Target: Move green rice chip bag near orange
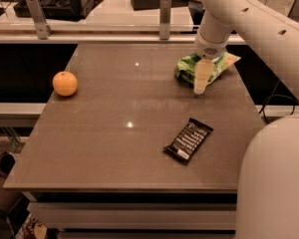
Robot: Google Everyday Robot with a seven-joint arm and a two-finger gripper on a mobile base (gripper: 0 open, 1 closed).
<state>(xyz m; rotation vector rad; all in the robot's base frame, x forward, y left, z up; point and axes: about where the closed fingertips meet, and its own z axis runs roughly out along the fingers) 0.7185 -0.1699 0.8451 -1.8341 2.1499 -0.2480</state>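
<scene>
The green rice chip bag (pixel 186 66) lies at the far right of the table, with its pale tan corner (pixel 227 59) pointing right. My gripper (pixel 201 78) hangs from the white arm directly over the bag's front side, and its tip reaches down to the tabletop at the bag's near edge. The gripper hides the middle of the bag. The orange (pixel 65 83) sits alone near the table's left edge, far from the bag and the gripper.
A flat black candy bar wrapper (pixel 188 140) lies at the front right of the brown table (pixel 119 148). Two metal posts (pixel 165 15) stand on the rail behind the table. My white base fills the lower right corner (pixel 274 183).
</scene>
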